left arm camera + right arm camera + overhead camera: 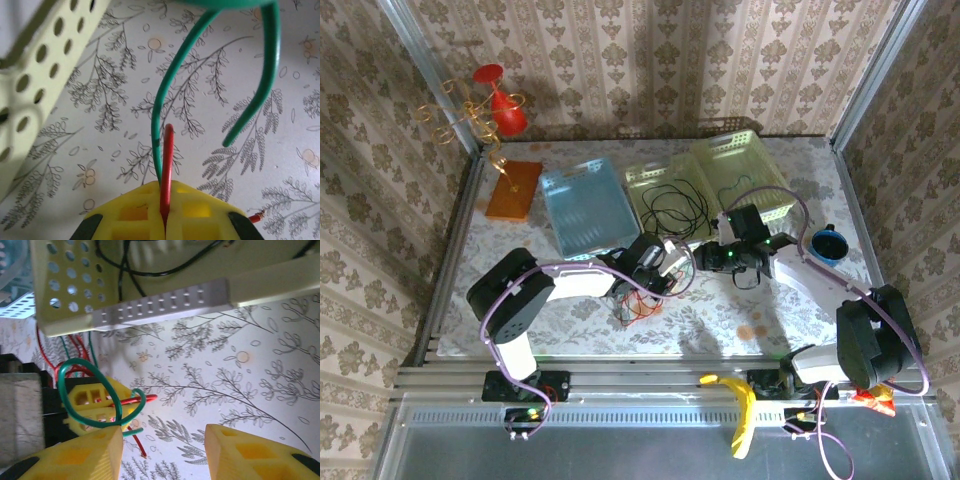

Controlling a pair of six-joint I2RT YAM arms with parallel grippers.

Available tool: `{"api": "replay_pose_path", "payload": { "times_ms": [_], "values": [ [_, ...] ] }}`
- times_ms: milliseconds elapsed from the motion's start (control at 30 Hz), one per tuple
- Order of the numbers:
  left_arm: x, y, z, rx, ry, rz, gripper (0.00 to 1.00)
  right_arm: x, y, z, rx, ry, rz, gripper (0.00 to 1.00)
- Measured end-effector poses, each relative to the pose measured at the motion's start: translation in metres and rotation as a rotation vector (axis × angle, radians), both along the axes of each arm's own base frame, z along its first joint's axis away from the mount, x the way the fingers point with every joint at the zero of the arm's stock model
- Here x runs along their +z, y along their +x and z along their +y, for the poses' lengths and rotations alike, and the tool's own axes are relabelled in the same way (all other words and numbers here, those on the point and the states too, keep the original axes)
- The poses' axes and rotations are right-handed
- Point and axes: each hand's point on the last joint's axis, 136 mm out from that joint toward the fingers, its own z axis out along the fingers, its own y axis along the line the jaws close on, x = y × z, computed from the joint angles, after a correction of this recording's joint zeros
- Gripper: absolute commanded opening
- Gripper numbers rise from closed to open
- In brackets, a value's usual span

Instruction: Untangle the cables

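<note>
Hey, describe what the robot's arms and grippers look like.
Both the left arm and right arm have white links with rounded black joints, and a purple cable loops along each. The left gripper and right gripper have yellow plastic fingers moulded with square pockets, black at the base.

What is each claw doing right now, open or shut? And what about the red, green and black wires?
left gripper: shut, pinching the red cable.
right gripper: open, holding nothing.
red cable: clamped as a small loop between the left gripper's fingers.
green cable: loose, looped around the left gripper, running beside the red cable.
black cable: lying loose inside the basket, away from the other two.
</note>
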Motion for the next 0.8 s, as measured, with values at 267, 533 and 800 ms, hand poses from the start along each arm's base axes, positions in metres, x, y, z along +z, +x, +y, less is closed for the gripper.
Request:
{"api": "replay_pose_path", "payload": {
  "times_ms": [267, 533, 800],
  "values": [
    [0.0, -0.008, 0.0, -0.033, -0.008, 0.053, 0.0, 0.003, -0.002, 0.007, 0.045, 0.008, -0.018, 0.48],
    [0.003, -0.014, 0.002, -0.078, -0.048, 0.134, 0.0, 0.009, -0.003, 0.013, 0.103, 0.007, -0.047, 0.48],
    [0.009, -0.017, 0.0, -0.109, -0.086, 0.137, 0.0, 0.026, -0.012, 0.017, 0.154, 0.026, -0.099, 0.49]
  ]
}}
